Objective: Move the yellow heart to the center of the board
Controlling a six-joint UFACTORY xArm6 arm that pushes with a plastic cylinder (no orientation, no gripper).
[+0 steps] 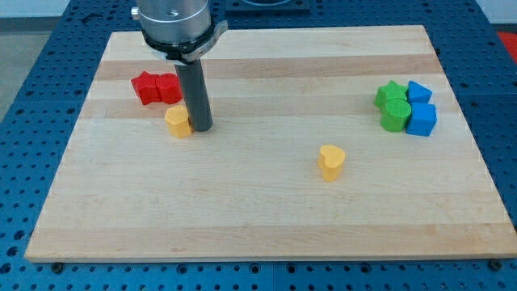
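Observation:
The yellow heart (330, 161) stands on the wooden board (266, 218), right of the middle and a little toward the view's bottom. My tip (201, 128) rests on the board at the left, far from the heart. It touches the right side of a second yellow block (178, 121), whose shape I cannot make out. The rod rises from the tip to the arm's grey housing (176, 23) at the view's top.
Two red blocks (156, 87) sit side by side just above the second yellow block. At the right, two green blocks (393, 105) and two blue blocks (421, 109) form a tight cluster near the board's right edge.

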